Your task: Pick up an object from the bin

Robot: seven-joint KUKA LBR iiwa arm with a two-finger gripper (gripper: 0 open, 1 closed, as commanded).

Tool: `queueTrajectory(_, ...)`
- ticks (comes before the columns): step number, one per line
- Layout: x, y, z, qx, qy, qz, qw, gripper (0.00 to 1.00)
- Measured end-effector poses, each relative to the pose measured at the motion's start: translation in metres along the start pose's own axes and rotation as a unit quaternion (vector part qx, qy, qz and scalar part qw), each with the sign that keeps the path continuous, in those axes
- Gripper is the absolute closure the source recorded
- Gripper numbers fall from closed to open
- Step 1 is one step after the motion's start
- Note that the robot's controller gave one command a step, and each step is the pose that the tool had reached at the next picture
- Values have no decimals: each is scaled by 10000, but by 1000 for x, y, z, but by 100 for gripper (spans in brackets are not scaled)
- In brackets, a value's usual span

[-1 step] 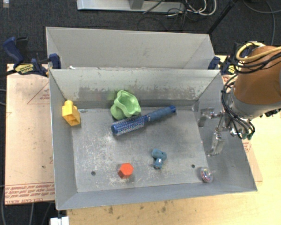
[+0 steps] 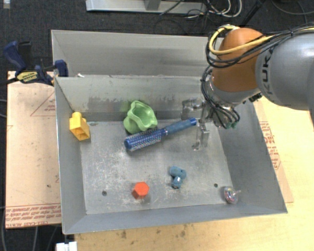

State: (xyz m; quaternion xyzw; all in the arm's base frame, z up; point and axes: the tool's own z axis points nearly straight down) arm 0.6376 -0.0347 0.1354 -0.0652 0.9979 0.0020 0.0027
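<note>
A grey metal bin (image 2: 68, 156) with sloping walls and a scuffed, speckled floor is seen from above. It is carried on a pale surface (image 2: 303, 224) at the lower right. A dark floor (image 2: 36, 14) lies behind it, and cables (image 2: 220, 1) are strewn along the top.

A blue hairbrush (image 2: 154, 136) lies aslant near the middle of the bin. Its bristled head is turned to the lower left and its slim handle runs up to the right.

The claw (image 2: 197, 123) is lowered at the handle's end. It is released, and its metal fingers (image 2: 201, 139) are set apart, one on either side of the handle tip. Above it the orange cover (image 2: 235, 61) of the arm (image 2: 293, 72) is seen.

A green cup-like thing (image 2: 140, 116) touches the brush by its head. A yellow block (image 2: 79, 126) stands well apart by the left wall. Nearer the front wall lie an orange-red cube (image 2: 140, 190), a small blue toy (image 2: 177, 177) and a small shiny thing (image 2: 230, 195) in the right corner.
</note>
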Motion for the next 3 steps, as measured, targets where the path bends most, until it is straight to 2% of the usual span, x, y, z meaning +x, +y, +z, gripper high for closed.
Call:
queueTrajectory(1,-18,28,70,3,34,-249,9997,0)
queueTrajectory(2,-20,26,65,16,11,-236,9997,100)
queueTrajectory(3,36,54,-81,16,-9,34,10000,100)
